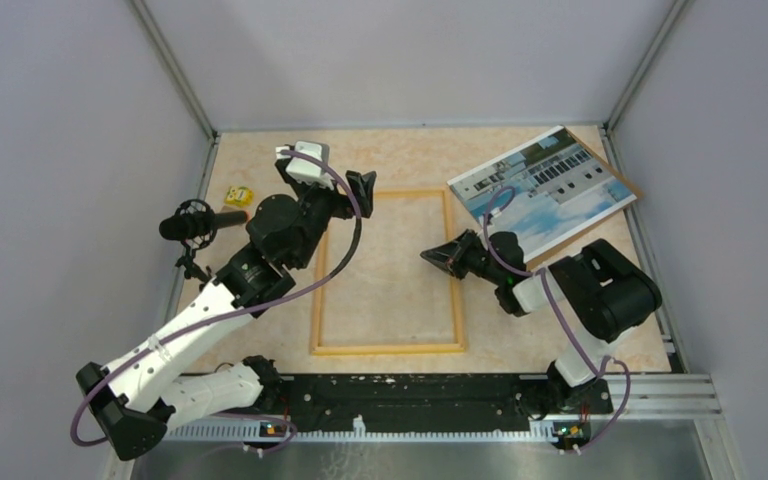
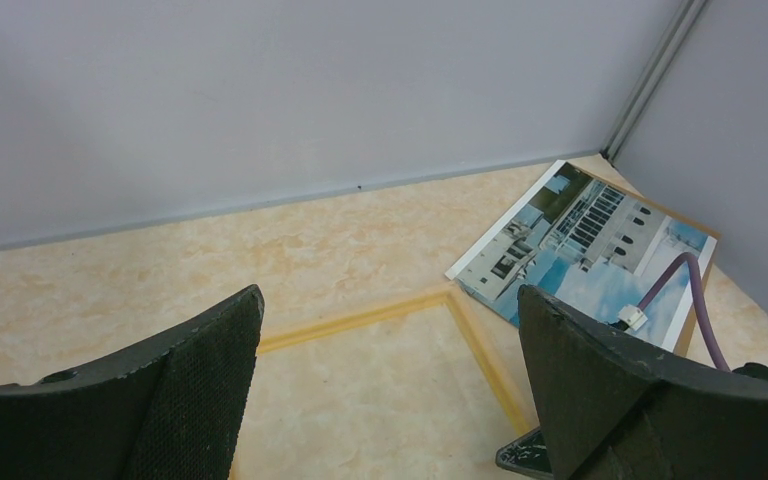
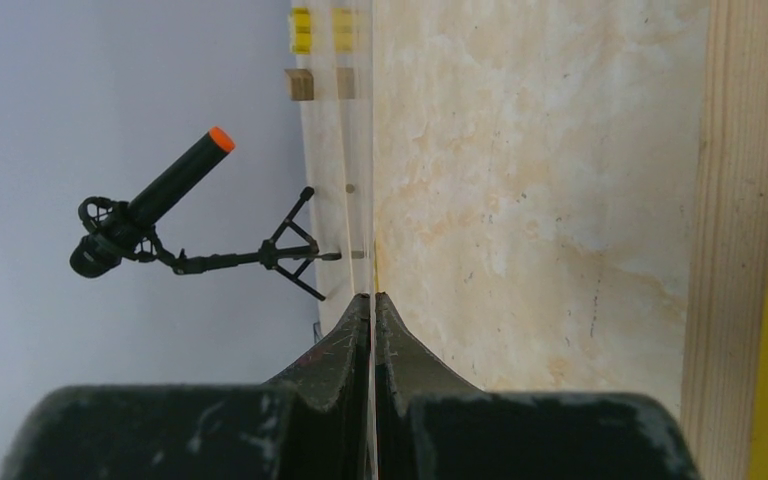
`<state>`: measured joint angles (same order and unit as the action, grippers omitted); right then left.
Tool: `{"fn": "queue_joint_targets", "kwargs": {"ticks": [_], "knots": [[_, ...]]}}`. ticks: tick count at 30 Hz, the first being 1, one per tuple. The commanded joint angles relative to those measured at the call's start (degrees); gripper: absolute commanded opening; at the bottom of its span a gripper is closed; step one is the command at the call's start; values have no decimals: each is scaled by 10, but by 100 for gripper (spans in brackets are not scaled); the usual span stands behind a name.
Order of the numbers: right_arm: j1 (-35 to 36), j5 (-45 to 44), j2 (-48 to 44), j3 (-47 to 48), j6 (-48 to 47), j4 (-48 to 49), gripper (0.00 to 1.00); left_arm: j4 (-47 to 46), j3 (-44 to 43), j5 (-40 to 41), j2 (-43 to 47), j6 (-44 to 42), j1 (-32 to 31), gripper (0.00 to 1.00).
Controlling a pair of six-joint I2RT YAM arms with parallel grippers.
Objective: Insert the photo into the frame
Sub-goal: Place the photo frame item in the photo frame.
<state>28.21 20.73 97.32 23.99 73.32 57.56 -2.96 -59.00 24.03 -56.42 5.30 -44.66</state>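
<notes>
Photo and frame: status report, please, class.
Left gripper open, right gripper shut on a thin clear sheet. Photo outside frame, far right corner. Right arm's cable crosses it.

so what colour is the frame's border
The frame has a pale yellow-orange wooden border; the top external view shows it best.

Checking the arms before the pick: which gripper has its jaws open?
The left gripper, near the far left corner of the frame: its jaws stand wide apart. The right gripper, beside the frame's right edge, has its jaws pressed together, holding a thin clear sheet.
</notes>
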Motion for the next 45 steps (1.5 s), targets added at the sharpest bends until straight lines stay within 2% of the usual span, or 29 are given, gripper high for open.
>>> {"fn": "queue_joint_targets", "kwargs": {"ticks": [1, 45], "knots": [[-4, 6, -25, -2, -19, 38, 0, -13, -15, -9, -4, 11, 0, 99], [-24, 65, 25, -20, -12, 105, 0, -8, -14, -26, -27, 29, 0, 99]]}}
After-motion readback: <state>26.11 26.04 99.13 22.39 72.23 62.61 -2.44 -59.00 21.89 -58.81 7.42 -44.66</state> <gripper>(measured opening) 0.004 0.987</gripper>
